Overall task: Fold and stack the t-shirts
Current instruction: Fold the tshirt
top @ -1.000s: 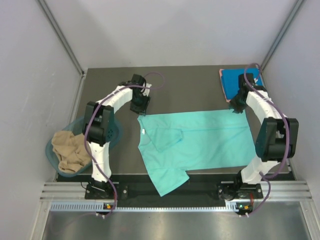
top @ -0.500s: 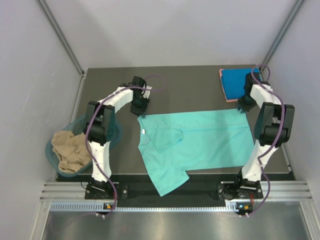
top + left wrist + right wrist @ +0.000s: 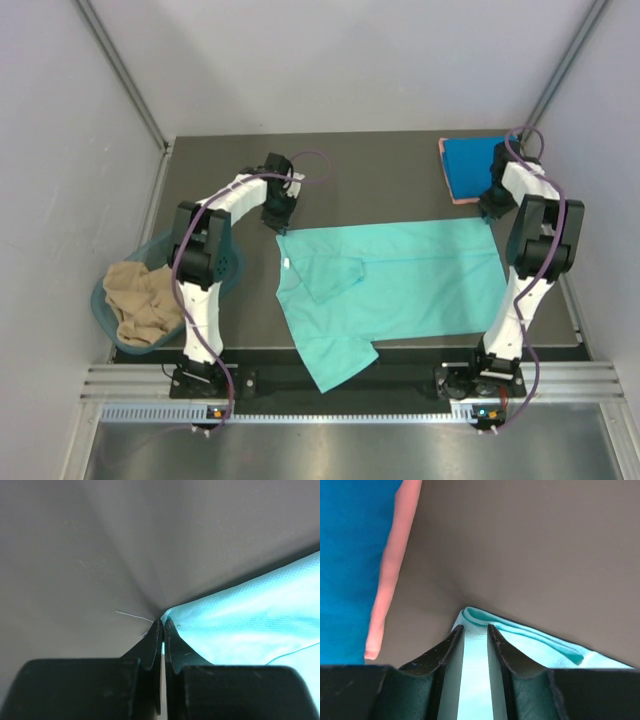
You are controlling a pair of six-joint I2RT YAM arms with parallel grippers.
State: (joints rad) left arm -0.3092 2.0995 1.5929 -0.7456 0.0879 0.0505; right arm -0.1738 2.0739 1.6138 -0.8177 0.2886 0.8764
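Note:
A teal-green t-shirt point(image 3: 400, 275) lies spread flat across the middle of the dark table, one sleeve folded in. My left gripper point(image 3: 280, 222) is down at its far left corner; in the left wrist view the gripper point(image 3: 163, 621) is shut, with the tip of the teal cloth point(image 3: 250, 615) pinched at the fingertips. My right gripper point(image 3: 487, 213) is at the far right corner, and the right wrist view shows that gripper point(image 3: 475, 627) part open at the doubled teal edge point(image 3: 540, 645). A folded blue t-shirt point(image 3: 475, 165) rests on a pink one point(image 3: 448, 175) at the back right.
A tan t-shirt point(image 3: 140, 300) sits crumpled in a translucent teal tub point(image 3: 232, 265) off the table's left edge. In the right wrist view the blue point(image 3: 350, 555) and pink point(image 3: 395, 565) stack lies just left of the gripper. Grey walls close in both sides.
My left gripper has closed on the shirt's far left corner. The right arm's elbow has swung up and right while its gripper came down to the far right corner.

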